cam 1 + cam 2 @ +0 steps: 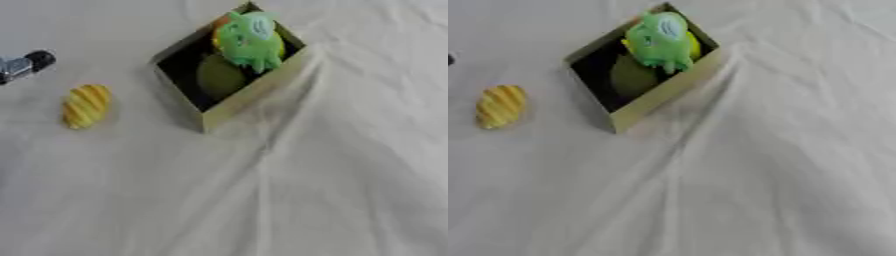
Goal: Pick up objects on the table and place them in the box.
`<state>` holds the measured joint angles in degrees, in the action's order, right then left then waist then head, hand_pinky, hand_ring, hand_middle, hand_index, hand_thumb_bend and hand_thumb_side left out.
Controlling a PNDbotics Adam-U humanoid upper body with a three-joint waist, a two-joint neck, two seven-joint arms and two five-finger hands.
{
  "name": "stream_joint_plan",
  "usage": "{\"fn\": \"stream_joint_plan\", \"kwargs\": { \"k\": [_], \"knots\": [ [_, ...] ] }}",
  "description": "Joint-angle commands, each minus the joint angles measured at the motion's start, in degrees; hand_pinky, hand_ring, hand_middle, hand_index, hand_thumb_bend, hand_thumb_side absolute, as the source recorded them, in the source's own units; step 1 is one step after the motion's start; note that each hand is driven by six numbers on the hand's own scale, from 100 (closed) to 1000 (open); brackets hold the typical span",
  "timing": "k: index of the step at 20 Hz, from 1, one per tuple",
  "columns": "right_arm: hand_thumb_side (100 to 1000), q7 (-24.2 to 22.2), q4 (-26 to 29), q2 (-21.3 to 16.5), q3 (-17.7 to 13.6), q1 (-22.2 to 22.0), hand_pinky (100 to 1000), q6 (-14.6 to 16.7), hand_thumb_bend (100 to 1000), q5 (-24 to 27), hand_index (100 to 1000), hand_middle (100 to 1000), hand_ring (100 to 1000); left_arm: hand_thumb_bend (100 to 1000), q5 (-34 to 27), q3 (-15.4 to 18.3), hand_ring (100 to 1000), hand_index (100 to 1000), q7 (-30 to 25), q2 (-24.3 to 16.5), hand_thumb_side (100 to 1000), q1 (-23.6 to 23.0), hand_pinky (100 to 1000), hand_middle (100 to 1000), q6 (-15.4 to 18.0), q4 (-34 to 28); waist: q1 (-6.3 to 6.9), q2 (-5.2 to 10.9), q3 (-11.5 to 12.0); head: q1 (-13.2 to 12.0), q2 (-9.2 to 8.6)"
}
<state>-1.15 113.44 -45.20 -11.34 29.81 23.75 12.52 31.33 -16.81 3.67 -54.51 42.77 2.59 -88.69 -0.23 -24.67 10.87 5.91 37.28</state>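
The box (pixel 249 97) sits tilted like a diamond on the cloth, an open cardboard container with pale tan walls and a dark inside. It lies well to the right of the left hand (pixel 26 64) and slightly farther from the robot. A bright green soft toy (pixel 251 41) rests on top at its far corner, rounded and plush-looking, rising above the rim. Beneath it lies a dull olive-green round object (pixel 219 76), and a bit of yellow and orange shows behind the toy.

Outside the box, a yellow ribbed object (pixel 86 105), oval and striped with grooves, lies on the cloth just below and to the right of the left hand, apart from it.

The left eye view shows the hand at the left edge as a black rounded tip with a silver part; whether it is released or clenched cannot be told. The right eye view shows only a dark sliver there.

The white cloth (pixel 306 190) covers the table, creased with long folds running from the box's right corner
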Motion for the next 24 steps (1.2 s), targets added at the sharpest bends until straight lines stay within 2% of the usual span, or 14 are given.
{"fn": "stream_joint_plan", "kwargs": {
  "k": [1,8,13,19,24],
  "knots": [
    [400,2.87,1.16,-2.2,0.71,0.77,892,0.54,162,-1.73,767,646,898,715,0.76,-0.73,807,897,-2.8,-3.97,635,0.75,830,796,1.44,0.82,0.11,1.62,-0.1,-0.43,-0.01],
    [402,5.1,1.16,-2.36,2.06,0.41,893,0.99,162,-4.12,767,643,897,743,0.91,-2.78,809,888,-9.45,-2.7,631,3.39,827,796,2.21,5.05,0.2,1.77,0.16,-0.63,-0.01],
    [403,5.44,1.16,-2.36,2.1,-0.01,893,0.99,159,-4.52,766,641,896,757,-2.43,-4.09,808,878,-13.98,-0.73,620,5.35,818,790,1.85,8.35,0.13,1.99,0.03,-0.52,0.16],
    [411,5.28,1.16,-2.17,2.19,-0.47,896,0.58,154,-4.85,764,637,898,777,-5.09,-5.75,815,877,-19.65,1.25,611,7.69,818,793,1.43,9.29,0.12,1.97,0.06,-0.42,0.17],
    [419,4.7,1.16,-1.88,2.25,-0.8,896,0.23,157,-5.04,762,634,897,788,-5.63,-7.06,768,868,-24.82,3.38,606,9.8,792,719,1.15,10.28,0.11,2.03,0.13,-0.35,0.29]
  ]
}}
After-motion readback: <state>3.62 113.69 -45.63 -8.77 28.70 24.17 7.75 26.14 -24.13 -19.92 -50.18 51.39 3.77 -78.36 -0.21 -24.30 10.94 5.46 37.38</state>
